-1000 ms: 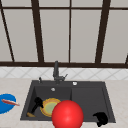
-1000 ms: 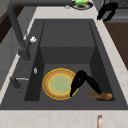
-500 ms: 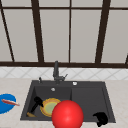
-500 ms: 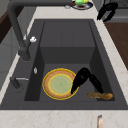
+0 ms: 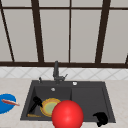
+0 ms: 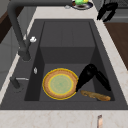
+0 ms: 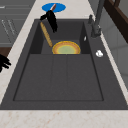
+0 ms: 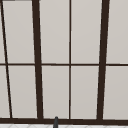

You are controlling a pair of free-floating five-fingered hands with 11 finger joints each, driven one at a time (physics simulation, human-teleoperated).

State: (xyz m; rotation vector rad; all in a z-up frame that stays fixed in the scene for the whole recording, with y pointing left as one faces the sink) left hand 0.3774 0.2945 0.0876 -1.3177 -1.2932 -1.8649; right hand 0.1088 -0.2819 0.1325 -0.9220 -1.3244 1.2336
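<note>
Hardly any shift over the last second: left hand [image 6: 87, 75] low in the left basin of the sink [image 6: 67, 32], much where it hung before, perhaps eased a touch away from the yellow plate [image 6: 60, 83]. Fingers long and spread, pointing down, closed round nothing. One side reaches toward the plate's rim, the other stretches over the wooden stick [image 6: 95, 95]. Hard to tell from the left side view whether touching either or just above. Stick lying along the basin's front wall, just beside the plate, pushed and swung round — but not yet picked up. Plate flat on the basin floor, seemingly unmoved. Right hand [image 5: 101, 118] idle at the sink's front right corner, above the counter edge, fingers loose and holding nothing. Elsewhere: a red ball [image 5: 67, 115] at the front rim, a blue dish [image 5: 6, 102] on the counter to the left with a utensil across it, the tap [image 5: 56, 71] behind the basin.
</note>
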